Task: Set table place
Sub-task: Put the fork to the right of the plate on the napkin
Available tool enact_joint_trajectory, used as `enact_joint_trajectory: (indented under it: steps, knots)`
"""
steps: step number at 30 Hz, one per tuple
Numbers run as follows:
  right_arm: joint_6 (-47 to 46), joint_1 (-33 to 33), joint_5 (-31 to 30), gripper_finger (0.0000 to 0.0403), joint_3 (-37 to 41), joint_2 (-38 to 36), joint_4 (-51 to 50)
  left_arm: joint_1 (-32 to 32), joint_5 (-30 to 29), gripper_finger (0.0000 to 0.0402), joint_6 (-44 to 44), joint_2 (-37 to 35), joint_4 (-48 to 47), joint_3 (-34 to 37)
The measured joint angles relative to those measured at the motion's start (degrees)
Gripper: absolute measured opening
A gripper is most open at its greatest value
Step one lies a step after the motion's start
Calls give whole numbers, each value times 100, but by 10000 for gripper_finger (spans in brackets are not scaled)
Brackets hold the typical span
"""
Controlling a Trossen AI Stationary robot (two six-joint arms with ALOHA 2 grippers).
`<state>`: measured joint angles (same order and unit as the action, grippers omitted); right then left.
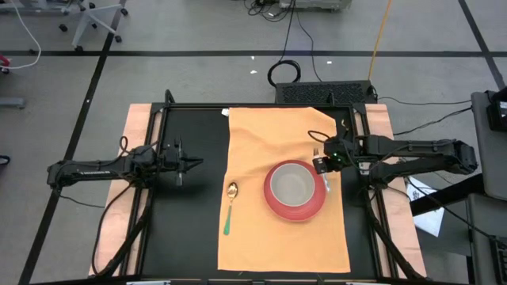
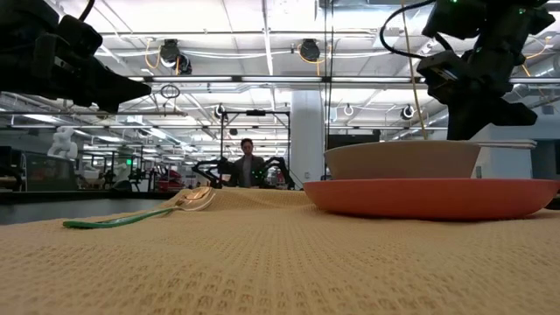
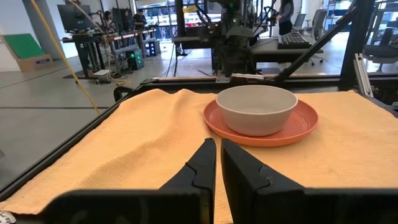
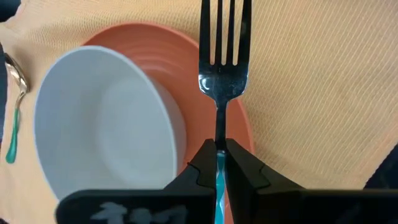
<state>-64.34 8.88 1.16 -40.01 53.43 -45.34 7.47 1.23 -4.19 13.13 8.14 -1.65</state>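
Observation:
The orange-tan mat [image 1: 277,142] lies spread on the black tabletop. On it stands a red plate [image 1: 273,204] with a grey bowl [image 1: 293,184] in it. A spoon with a green handle [image 1: 230,207] lies on the mat left of the plate. My right gripper [image 1: 321,164] is at the plate's far right rim, shut on a fork [image 4: 224,56] with silver tines and a teal handle. My left gripper [image 1: 196,164] is shut and empty over the black table left of the mat. My right gripper pinches the fork's teal handle [image 4: 219,165] between its two fingers. The fingers lie along the fork, and its neck and tines stick out past the fingertips. The gripper comes from the table's right, slanting down. The fork is held over the plate's rim [image 4: 239,124] and the mat.
The mat's far right corner [image 1: 329,119] is folded and wrinkled. Bare mat lies right of the plate [image 1: 337,222] and near the front edge. The black frame rails [image 1: 158,119] run along the table's sides. A person sits far off in the room [image 2: 248,162].

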Motion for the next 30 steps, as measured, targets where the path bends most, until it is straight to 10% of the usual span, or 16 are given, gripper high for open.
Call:
enact_joint_trajectory:
  steps: [30]
  knots:
    - [-1299, -1254, -784, 3, 7, 555, 339, 2, 28, 31, 0, 0, -2, 0]
